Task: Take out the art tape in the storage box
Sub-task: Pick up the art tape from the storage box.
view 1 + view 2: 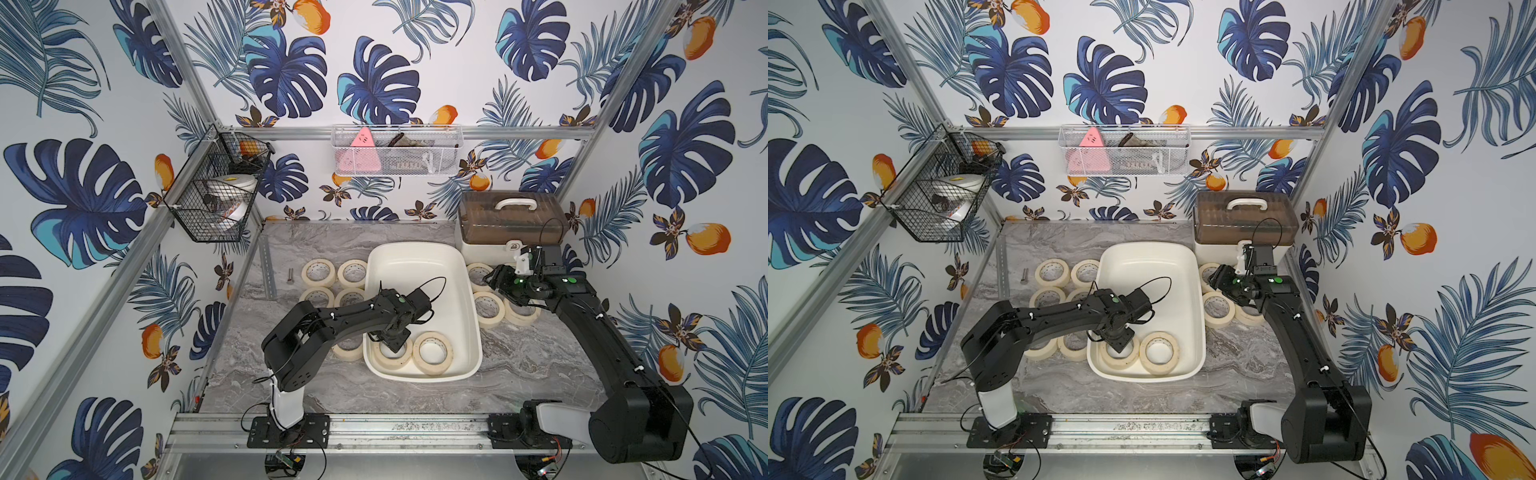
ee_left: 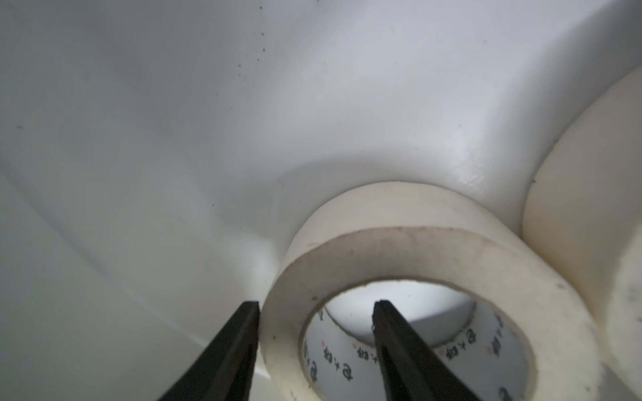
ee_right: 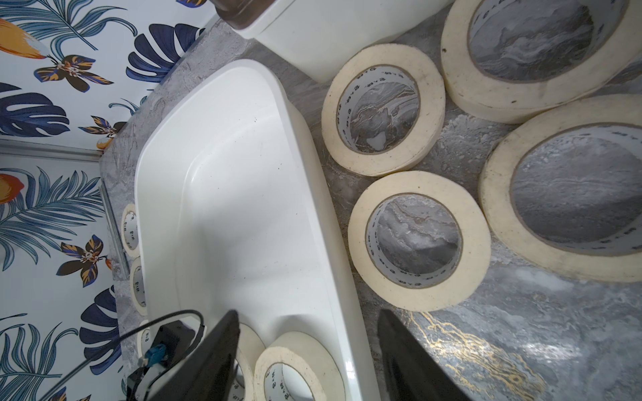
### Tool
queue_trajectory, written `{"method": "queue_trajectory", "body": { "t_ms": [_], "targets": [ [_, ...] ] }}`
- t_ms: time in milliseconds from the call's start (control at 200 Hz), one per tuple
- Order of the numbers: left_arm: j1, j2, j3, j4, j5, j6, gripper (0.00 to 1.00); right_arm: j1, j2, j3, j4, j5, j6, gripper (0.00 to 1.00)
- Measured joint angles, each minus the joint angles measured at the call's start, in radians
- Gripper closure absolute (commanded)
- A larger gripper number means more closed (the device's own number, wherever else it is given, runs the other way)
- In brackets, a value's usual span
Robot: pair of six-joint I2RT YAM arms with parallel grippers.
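Reaching into the near end: the left gripper (image 2: pixel 316 302) is set inside the storage box (image 1: pixel 415 249). Its jaws are parted astride the wall of one roll of art tape (image 2: pixel 399 250), one inside the core and one outside, with a gap seen on the inner side.
Neighbour: a second roll (image 1: pixel 433 336) is laid flat just beside it, by the near wall.
Open room: the far stretch of the box floor is shown bare.
Right gripper (image 3: pixel 309 311): held over the box's right rim, jaws wide, nothing between them.
Worktop (image 1: pixel 519 365): grey marble, with rolls laid flat left (image 1: pixel 304 273) and right (image 3: pixel 418 182) of the box.
Far corner: a brown-lidded case (image 1: pixel 511 224) is set by the wall.
Views: the left jaws are hidden under the wrist in both top views, and the core print is shown clearly in the wrist views.
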Motion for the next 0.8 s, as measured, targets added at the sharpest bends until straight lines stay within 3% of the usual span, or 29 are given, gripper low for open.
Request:
{"method": "queue_trajectory", "body": {
  "t_ms": [190,365,796],
  "targets": [
    [0.006,0.026,-0.014,0.018,-0.002,0.000,0.52,0.000,0.001,0.000,0.000,0.000,-0.005,0.35],
    [0.006,0.024,-0.018,0.023,-0.012,0.000,0.71,0.000,0.000,0.006,-0.001,0.000,-0.005,0.34],
    [0.004,-0.064,0.026,0.002,-0.063,-0.009,0.97,0.013,-0.030,0.034,-0.019,-0.023,-0.003,0.35]
  ]
}}
